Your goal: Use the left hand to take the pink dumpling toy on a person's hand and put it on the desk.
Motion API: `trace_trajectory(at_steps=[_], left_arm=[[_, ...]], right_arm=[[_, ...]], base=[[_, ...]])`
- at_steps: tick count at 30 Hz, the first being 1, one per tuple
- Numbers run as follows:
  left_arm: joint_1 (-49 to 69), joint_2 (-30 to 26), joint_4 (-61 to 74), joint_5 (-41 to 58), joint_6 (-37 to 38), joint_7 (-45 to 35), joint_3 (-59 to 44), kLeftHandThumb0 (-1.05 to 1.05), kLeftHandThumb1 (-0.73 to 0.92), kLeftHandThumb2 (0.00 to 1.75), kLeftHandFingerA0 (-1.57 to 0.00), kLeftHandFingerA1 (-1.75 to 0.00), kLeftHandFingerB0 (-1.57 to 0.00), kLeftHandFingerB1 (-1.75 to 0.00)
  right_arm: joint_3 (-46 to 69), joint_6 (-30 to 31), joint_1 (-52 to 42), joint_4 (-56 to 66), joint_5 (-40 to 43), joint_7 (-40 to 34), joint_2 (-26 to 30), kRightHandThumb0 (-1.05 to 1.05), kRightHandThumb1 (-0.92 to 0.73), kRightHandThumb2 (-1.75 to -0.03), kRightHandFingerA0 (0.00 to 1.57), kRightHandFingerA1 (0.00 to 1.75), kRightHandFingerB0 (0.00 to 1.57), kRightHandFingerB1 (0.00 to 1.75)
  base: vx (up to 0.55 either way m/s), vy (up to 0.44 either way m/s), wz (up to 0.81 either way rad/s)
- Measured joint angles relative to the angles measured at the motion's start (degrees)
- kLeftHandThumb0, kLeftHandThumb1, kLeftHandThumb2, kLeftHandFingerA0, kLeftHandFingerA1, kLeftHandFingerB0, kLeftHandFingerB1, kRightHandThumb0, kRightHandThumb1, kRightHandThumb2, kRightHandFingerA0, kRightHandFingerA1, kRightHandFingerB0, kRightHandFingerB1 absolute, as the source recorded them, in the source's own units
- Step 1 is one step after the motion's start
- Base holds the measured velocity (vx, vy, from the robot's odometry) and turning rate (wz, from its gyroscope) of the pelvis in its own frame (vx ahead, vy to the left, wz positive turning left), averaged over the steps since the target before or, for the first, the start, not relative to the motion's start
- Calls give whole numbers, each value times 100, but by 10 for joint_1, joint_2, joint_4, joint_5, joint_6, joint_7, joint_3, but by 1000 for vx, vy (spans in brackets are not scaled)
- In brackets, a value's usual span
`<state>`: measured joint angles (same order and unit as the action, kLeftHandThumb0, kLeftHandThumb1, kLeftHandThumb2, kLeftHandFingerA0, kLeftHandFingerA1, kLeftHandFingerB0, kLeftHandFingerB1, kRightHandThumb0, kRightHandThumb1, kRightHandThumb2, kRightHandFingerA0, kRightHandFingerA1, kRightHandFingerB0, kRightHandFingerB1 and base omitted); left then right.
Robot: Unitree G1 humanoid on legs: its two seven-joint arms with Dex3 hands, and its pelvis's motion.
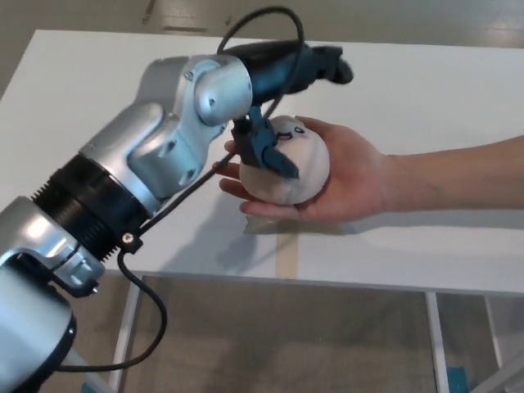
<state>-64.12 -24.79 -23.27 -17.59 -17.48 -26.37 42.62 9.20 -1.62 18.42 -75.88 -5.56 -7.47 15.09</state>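
Worktop (pixel 458 82): white, matte, rectangular, evenly lit with soft shadows. Tape strip (pixel 286 258): beige, at the near edge. Legs (pixel 434 340): white metal, beneath. Floor (pixel 286 336): tan, smooth; pale boards beyond the far edge.

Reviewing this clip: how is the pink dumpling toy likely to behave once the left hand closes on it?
The pink dumpling toy looks like soft plush, so it will probably squash under the left hand rather than resist. Being round, it may roll off the person's hand. It seems light.
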Motion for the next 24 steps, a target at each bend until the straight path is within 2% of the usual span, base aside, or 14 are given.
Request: trace_trajectory(at_steps=[12,13,14,15,20,21,24], left_arm=[[28,9,2,-58,-14,-29,7,-31,22,82,0,-49,0,-46],[30,9,3,-60,-14,-31,7,-53,43,54,-15,-29,-20,-29],[37,8,7,-65,-15,-36,4,-53,43,54,-15,-29,-20,-29],[38,8,8,-67,-15,-38,3,-26,28,85,-7,-52,-7,-49],[39,7,8,-72,-14,-48,-4,-24,29,86,-10,-53,-10,-50],[39,7,7,-75,-13,-60,-8,-41,46,54,-25,-33,-31,-31],[42,7,7,-79,-13,-72,-12,-41,46,54,-28,-34,-33,-32]], right_arm=[[1,0,3,0,0,2,0,-19,-67,-60,76,49,55,43],[1,0,4,0,0,2,0,-19,-67,-59,76,49,56,43],[2,0,4,0,1,2,0,-19,-67,-59,76,49,56,43],[2,1,4,0,1,2,0,-19,-67,-59,76,49,56,43],[2,1,5,0,1,2,0,-19,-67,-59,76,49,56,43],[2,1,6,0,1,2,1,-19,-67,-59,76,49,56,43],[2,1,6,0,1,3,1,-19,-67,-60,76,49,56,43]], base=[[0,0,0],[0,0,0],[0,0,0],[0,0,0],[0,0,0],[0,0,0],[0,0,0]])
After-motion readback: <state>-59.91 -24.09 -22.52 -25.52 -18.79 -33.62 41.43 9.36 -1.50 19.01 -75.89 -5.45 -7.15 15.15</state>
